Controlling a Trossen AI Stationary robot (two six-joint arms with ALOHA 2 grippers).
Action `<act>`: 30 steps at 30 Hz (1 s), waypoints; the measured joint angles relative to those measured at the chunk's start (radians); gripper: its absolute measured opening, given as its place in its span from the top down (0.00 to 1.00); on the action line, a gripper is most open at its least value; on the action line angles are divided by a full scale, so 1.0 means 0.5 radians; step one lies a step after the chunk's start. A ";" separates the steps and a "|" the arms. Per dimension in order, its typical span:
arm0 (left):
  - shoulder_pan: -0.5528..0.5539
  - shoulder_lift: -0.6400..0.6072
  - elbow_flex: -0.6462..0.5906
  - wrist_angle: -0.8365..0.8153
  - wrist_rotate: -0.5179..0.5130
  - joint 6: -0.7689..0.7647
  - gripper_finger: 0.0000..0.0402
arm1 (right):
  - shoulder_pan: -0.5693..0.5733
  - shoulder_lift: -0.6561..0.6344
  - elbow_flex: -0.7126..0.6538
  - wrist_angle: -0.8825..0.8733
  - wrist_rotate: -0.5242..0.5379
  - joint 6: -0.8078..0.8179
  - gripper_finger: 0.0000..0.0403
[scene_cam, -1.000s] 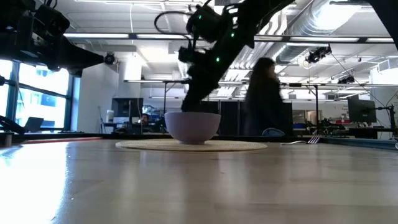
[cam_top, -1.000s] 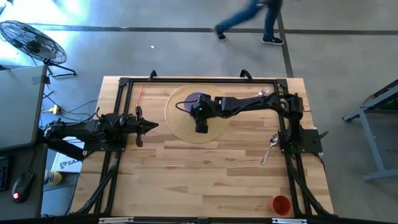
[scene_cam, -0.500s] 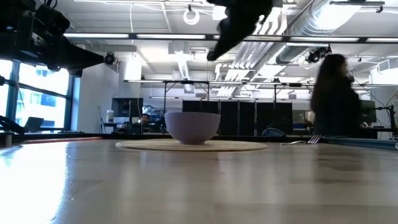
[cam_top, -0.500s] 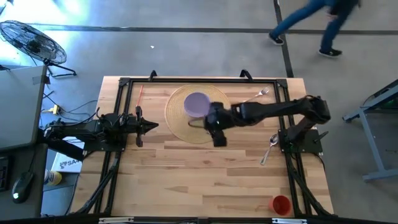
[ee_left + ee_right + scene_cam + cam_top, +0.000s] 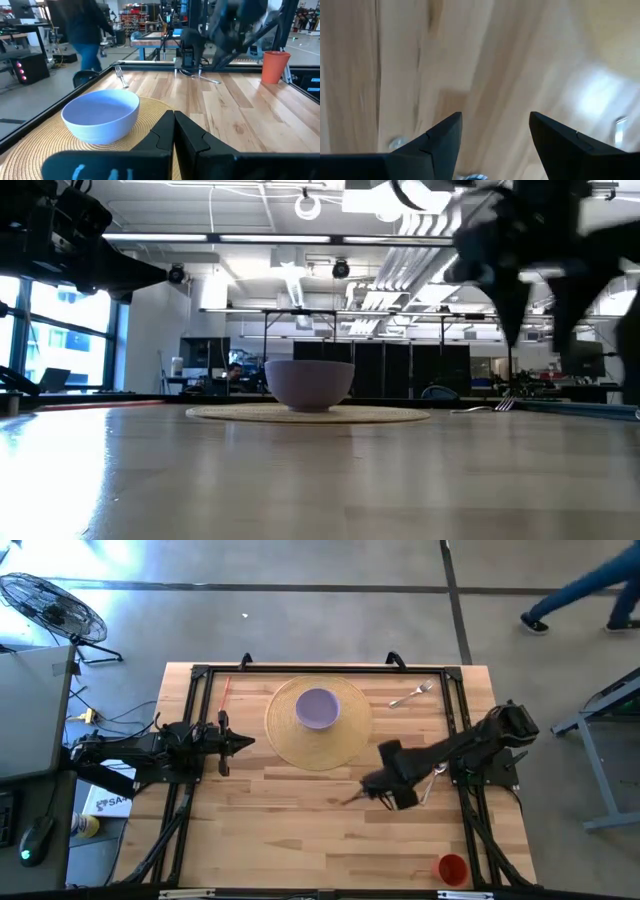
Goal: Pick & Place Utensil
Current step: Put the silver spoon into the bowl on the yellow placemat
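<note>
A metal spoon (image 5: 436, 772) lies flat on the wood near the table's right edge; a fork (image 5: 410, 695) lies flat toward the far right. A lilac bowl (image 5: 317, 708) stands on a round woven mat (image 5: 300, 745). My right gripper (image 5: 380, 787) hangs open above bare wood, just left of the spoon, touching nothing; its wrist view shows only table between the fingers (image 5: 447, 132). My left gripper (image 5: 243, 743) waits shut at the table's left, pointing at the mat; its wrist view shows the bowl (image 5: 100, 115) ahead.
An orange cup (image 5: 452, 868) stands at the near right corner. A black frame (image 5: 300, 669) runs along the table's far edge and down both sides. Bare wood lies near the mat and left of the right gripper. A person walks past beyond the far edge.
My right gripper has moved from over the bowl and swept toward the table's near right, ending beside the spoon. The bowl, spoon and fork have stayed where they were. The person beyond the table has walked off to the right.
</note>
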 joint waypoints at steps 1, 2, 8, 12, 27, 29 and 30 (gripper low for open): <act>0.000 -0.001 0.000 0.000 0.000 0.000 1.00 | 0.033 0.000 -0.070 0.004 -0.018 0.019 0.44; 0.001 0.000 0.000 0.000 0.000 0.000 1.00 | 0.068 0.000 -0.136 0.004 -0.052 0.040 0.44; 0.000 0.000 0.000 0.000 0.000 0.000 1.00 | 0.261 0.001 -0.475 -0.003 -0.174 0.193 0.44; 0.000 -0.001 0.000 0.000 0.001 0.000 1.00 | 0.358 0.001 -0.611 -0.012 -0.202 0.264 0.48; 0.000 0.000 0.000 -0.001 0.001 0.000 1.00 | 0.438 0.001 -0.932 0.031 -0.240 0.251 0.76; 0.000 0.000 0.000 -0.001 0.001 0.000 1.00 | 0.437 0.001 -0.904 0.033 -0.245 0.238 0.79; 0.000 0.000 0.000 -0.001 0.001 0.000 1.00 | 0.437 0.001 -0.886 0.039 -0.247 0.228 0.81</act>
